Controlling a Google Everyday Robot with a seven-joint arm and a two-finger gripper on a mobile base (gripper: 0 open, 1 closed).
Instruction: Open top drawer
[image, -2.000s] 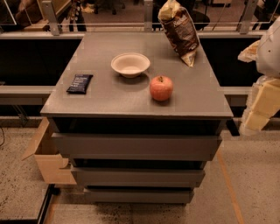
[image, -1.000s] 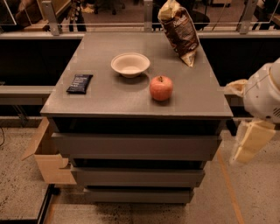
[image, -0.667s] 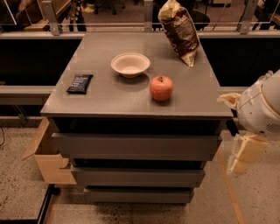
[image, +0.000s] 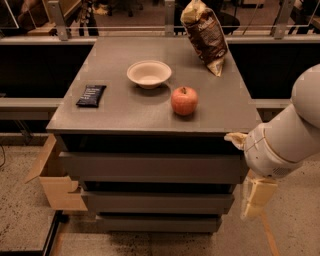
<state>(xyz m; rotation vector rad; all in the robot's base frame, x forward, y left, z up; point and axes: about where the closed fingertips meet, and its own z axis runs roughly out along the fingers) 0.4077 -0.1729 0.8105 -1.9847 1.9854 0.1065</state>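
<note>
The top drawer (image: 150, 167) is the wide grey handleless front just under the grey cabinet top (image: 115, 112), and it looks shut. My gripper (image: 246, 169) is at the drawer's right end, on a white arm reaching in from the right. Its cream fingers are spread apart. The upper fingertip (image: 235, 139) sits at the cabinet's top right corner, next to the drawer front. The lower finger (image: 257, 198) hangs beside the second drawer. Nothing is between them.
Two more grey drawer fronts (image: 157, 202) sit below. On the cabinet top are a white bowl (image: 149, 73), a red apple (image: 184, 100), a leaning chip bag (image: 205, 35) and a dark snack bar (image: 91, 95). An open cardboard box (image: 55, 182) stands at the left on the floor.
The arm has come down and to the left, from beside the cabinet top to the right end of the top drawer. The drawers and the things on top have not moved.
</note>
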